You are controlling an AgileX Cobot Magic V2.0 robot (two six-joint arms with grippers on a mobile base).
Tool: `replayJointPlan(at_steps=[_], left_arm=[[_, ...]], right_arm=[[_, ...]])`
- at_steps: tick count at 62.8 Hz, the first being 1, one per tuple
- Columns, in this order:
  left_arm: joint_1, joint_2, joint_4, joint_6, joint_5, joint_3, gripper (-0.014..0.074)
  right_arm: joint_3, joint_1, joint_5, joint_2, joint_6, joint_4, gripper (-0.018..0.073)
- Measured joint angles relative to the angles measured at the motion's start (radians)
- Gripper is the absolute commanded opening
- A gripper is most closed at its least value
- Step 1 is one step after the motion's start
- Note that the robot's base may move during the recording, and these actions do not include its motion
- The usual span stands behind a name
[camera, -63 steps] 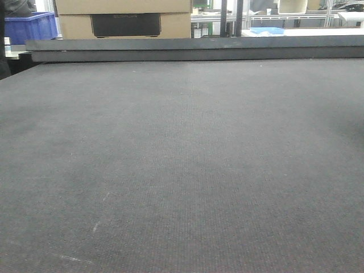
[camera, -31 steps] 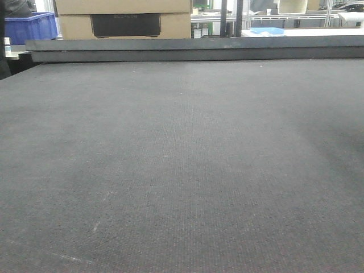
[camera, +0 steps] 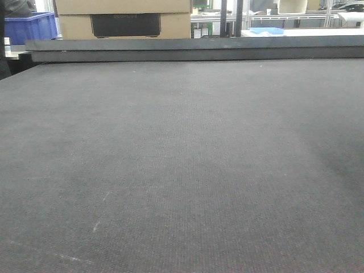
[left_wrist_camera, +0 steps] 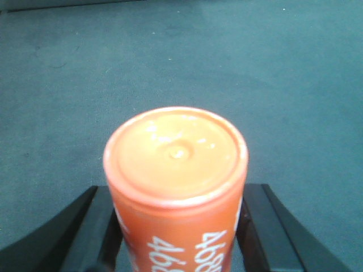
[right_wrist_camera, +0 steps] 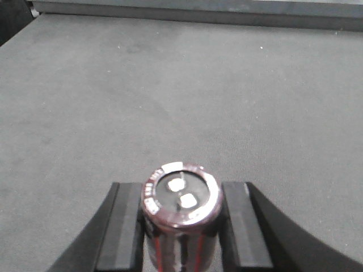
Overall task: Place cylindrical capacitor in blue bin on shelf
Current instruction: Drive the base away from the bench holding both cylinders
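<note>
In the left wrist view my left gripper (left_wrist_camera: 177, 195) is shut on a cylindrical battery cell. It is an orange cylinder with a rounded rim and white "4680" digits on its side, standing up between the black fingers (left_wrist_camera: 93, 226) above the dark mat. In the right wrist view my right gripper (right_wrist_camera: 181, 192) is shut on a dark maroon cylinder (right_wrist_camera: 180, 199) with two metal terminals on its end face. Neither gripper shows in the front view. The steel shelf is out of view.
A broad dark grey mat (camera: 182, 170) fills the front view, with a raised dark ledge (camera: 193, 50) along its far edge. Behind the ledge are a cardboard box (camera: 124, 17) and a blue crate (camera: 31, 25) at the far left.
A faint shadow on the mat at the right of the front view has grown and darkened. Nothing else has changed there.
</note>
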Motion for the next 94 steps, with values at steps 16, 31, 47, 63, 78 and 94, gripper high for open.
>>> replayJointPlan(at_steps=[16,31,47,63,78,94], left_arm=[[0.000,0.000,0.000,0.000,-0.027,0.002,-0.0111],[0.000,0.000,0.000,0.000,-0.054,0.002,-0.0111],[0.000,0.000,0.000,0.000,-0.058,0.002,-0.0111],[0.000,0.000,0.000,0.000,-0.058,0.002,-0.0111],[0.000,0.000,0.000,0.000,-0.059,0.002,-0.0111],[0.000,0.000,0.000,0.000,-0.059,0.002,-0.0111]], right_arm=[[0.000,0.000,0.002,0.000,-0.001,0.000,-0.0162],[0.000,0.000,0.002,0.000,-0.004,0.000,-0.0162],[0.000,0.000,0.004,0.000,-0.004,0.000,-0.0162],[0.000,0.000,0.007,0.000,-0.006,0.000,-0.0162],[0.000,0.000,0.007,0.002,-0.006,0.000,-0.0162],[0.000,0.000,0.007,0.002,-0.007,0.000,-0.0162]])
